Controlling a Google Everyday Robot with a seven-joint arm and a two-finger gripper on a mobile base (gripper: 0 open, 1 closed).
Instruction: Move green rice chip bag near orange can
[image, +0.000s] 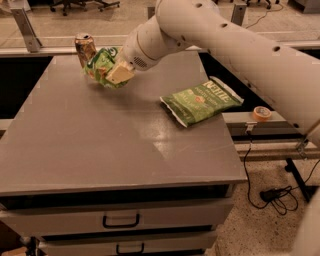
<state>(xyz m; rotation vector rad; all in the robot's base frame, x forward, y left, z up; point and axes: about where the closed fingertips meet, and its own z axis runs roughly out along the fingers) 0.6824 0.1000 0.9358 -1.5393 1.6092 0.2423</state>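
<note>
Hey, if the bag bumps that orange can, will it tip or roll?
Probably tips easily: the orange can stands upright, tall and narrow, near the far table edge. On its side it would likely roll. The gripper, holding the green rice chip bag, is right beside it.

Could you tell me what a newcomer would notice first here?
A big white arm reaches in from the upper right, its gripper shut on the green rice chip bag beside the orange can, far left on the table. A Kettle bag lies flat near the right edge.
</note>
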